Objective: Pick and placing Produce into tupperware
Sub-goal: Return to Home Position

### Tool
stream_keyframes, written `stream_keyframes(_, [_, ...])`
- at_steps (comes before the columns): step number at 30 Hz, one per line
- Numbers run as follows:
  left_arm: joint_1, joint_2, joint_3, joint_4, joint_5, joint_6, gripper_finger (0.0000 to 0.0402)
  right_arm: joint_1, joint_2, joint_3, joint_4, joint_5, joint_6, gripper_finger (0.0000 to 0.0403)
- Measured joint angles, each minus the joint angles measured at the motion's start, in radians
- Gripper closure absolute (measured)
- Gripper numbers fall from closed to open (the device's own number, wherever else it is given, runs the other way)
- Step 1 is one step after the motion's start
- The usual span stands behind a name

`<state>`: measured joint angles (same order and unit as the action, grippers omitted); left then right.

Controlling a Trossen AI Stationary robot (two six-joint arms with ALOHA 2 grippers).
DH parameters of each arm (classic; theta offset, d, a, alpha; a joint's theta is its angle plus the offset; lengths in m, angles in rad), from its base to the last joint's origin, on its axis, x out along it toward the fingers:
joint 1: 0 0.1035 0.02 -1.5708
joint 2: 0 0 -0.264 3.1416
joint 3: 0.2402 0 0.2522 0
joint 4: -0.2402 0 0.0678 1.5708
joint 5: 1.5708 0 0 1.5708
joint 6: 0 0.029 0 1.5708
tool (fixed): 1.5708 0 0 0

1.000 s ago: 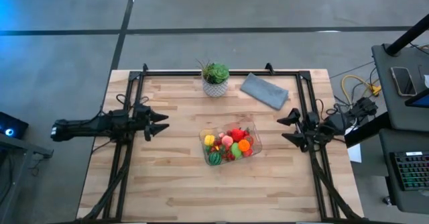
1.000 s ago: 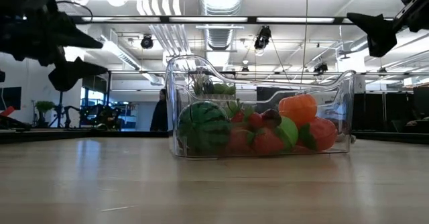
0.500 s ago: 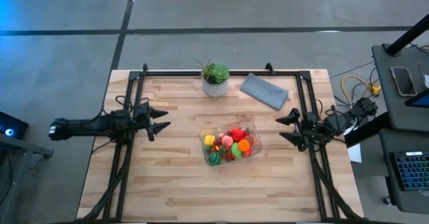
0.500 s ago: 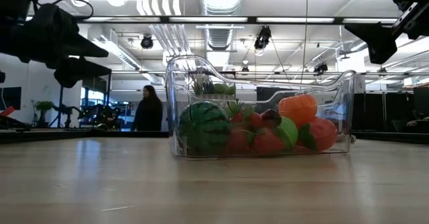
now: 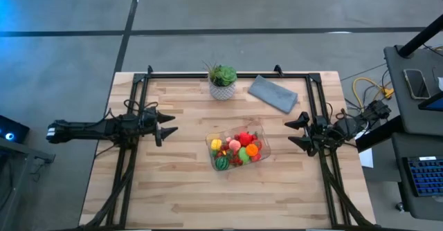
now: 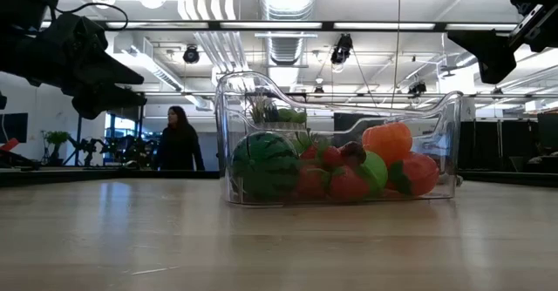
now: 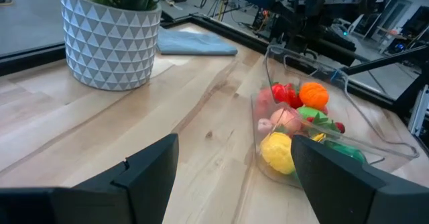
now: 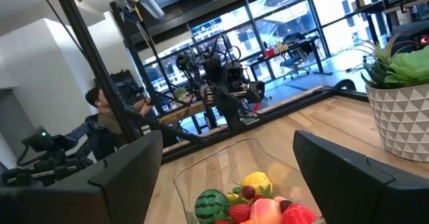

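Plastic tupperware [image 6: 436, 121]: clear and shallow, it lies near the middle of the wooden table [image 5: 173, 189], a little askew to the table's edges.
Produce [image 5: 239, 146]: every piece in view is heaped inside the tupperware. Most pieces are red, with a yellow one toward 10 o'clock, an orange fruit [image 6: 387, 140] toward 3 o'clock and the striped melon [image 5: 221, 163] at 7 o'clock.
Left gripper [image 5: 170, 124]: it hangs above the table at 9 o'clock from the tupperware, well apart from it. Its fingers are spread and hold nothing, with the tips aimed at the container.
Right gripper [image 5: 288, 133]: it is at 3 o'clock from the tupperware, well apart and also raised. Its fingers are parted and empty.
Potted plant [image 5: 222, 81]: in a white patterned pot, it stands at 12 o'clock from the tupperware, near the table's far edge.
Grey cloth [image 5: 273, 93]: folded, it lies at 1 o'clock from the tupperware, near the plant.
Person [image 6: 177, 140]: dressed in dark clothing, in the room beyond the table.
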<state>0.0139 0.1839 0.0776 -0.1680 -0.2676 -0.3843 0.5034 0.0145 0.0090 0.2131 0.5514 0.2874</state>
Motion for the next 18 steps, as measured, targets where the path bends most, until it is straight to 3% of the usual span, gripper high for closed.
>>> stream_keyframes(18, [0.000,0.044,0.000,0.002,0.001,-0.001,0.0127,0.000,0.001,0.000,0.001,0.000,0.000,0.0076])
